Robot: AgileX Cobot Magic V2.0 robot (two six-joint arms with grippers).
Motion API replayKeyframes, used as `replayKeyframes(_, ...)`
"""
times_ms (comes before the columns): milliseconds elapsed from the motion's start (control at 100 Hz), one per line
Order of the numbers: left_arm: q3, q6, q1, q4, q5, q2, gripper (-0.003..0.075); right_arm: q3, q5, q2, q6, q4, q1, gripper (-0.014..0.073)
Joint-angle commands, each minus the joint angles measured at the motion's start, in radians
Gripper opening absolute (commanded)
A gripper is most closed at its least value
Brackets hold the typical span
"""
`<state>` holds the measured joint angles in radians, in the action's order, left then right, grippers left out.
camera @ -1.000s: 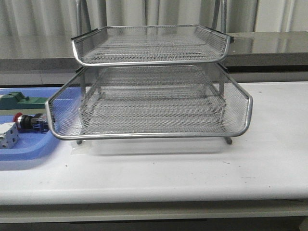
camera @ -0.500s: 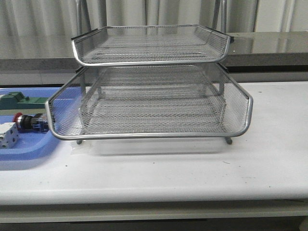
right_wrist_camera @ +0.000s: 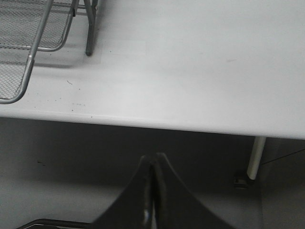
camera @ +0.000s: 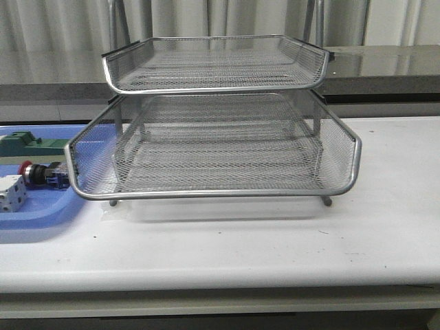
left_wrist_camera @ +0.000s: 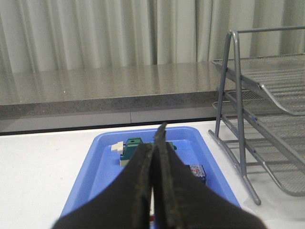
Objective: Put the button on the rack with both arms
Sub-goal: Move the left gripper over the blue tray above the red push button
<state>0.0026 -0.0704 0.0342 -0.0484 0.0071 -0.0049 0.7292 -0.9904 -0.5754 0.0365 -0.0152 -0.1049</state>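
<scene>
While the button (camera: 41,174) lies in the tray (camera: 38,210) at the bench's (camera: 275,240) left edge, the rack (camera: 213,151) sits mid-bench. Both hands, left (left_wrist_camera: 155,143) and right (right_wrist_camera: 151,164), are pressed together, holding nothing.

In your front view, the blue tray (camera: 38,210) runs off the left edge, and the white block (camera: 12,192) and green block (camera: 24,141) on it are cut short there. The rack (camera: 213,148) hides the right end of the button (camera: 42,174), and its uprights leave the frame at the top. In your left wrist view, the left gripper (left_wrist_camera: 155,143) covers most of the button, leaving only a blue-black corner (left_wrist_camera: 198,171). Neither arm appears in the front view.
</scene>
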Motion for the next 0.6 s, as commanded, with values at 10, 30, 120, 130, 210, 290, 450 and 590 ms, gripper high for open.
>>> replayKeyframes(10, 0.015, -0.010, 0.002, 0.005, -0.120, -0.031, -0.0020, 0.031, 0.052, -0.001, 0.001, -0.016, 0.000, -0.0068)
replayKeyframes(30, 0.008, -0.010, 0.002, 0.005, -0.120, -0.031, -0.0020, 0.031, 0.052, -0.001, 0.001, -0.016, 0.000, -0.0068)
replayKeyframes(120, -0.037, -0.010, 0.002, 0.016, -0.105, -0.028, -0.0020, 0.031, 0.052, -0.001, 0.001, -0.016, 0.000, -0.0068)
replayKeyframes(130, -0.042, -0.010, 0.002, 0.019, -0.100, -0.029, -0.0020, 0.031, 0.052, -0.001, 0.001, -0.016, 0.000, -0.0068)
replayKeyframes(210, -0.102, -0.010, 0.002, 0.032, -0.066, -0.010, -0.0020, 0.031, 0.052, -0.001, 0.001, -0.016, 0.000, -0.0068)
replayKeyframes(290, -0.172, -0.010, 0.002, 0.041, -0.007, 0.027, -0.0020, 0.031, 0.052, -0.001, 0.001, -0.016, 0.000, -0.0068)
replayKeyframes(450, -0.348, -0.010, 0.002, 0.048, 0.121, 0.164, -0.0020, 0.031, 0.052, -0.001, 0.001, -0.016, 0.000, -0.0068)
replayKeyframes(590, -0.508, -0.008, 0.002, 0.048, 0.228, 0.333, -0.0020, 0.031, 0.052, -0.001, 0.001, -0.016, 0.000, -0.0068)
